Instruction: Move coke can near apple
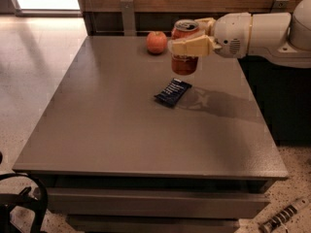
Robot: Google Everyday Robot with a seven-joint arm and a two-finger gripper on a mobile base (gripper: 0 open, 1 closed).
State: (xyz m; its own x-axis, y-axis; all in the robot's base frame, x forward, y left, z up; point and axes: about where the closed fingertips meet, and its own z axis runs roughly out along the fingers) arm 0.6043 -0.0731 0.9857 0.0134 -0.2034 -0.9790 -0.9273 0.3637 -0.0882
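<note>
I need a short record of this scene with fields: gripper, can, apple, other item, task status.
gripper: shut on coke can, over middle of table
coke can: upright, held clear of table
apple: on table, near far edge, left of can
blue packet: flat on table, below can in view
status: can not yet set down

Likely office: terrazzo floor [39, 57], claw [187, 37] above table [121, 130]

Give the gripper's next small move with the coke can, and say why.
Probably carry it further back toward the apple: the gripper holds the coke can in the air about level with the blue packet, still short of the apple.
</note>
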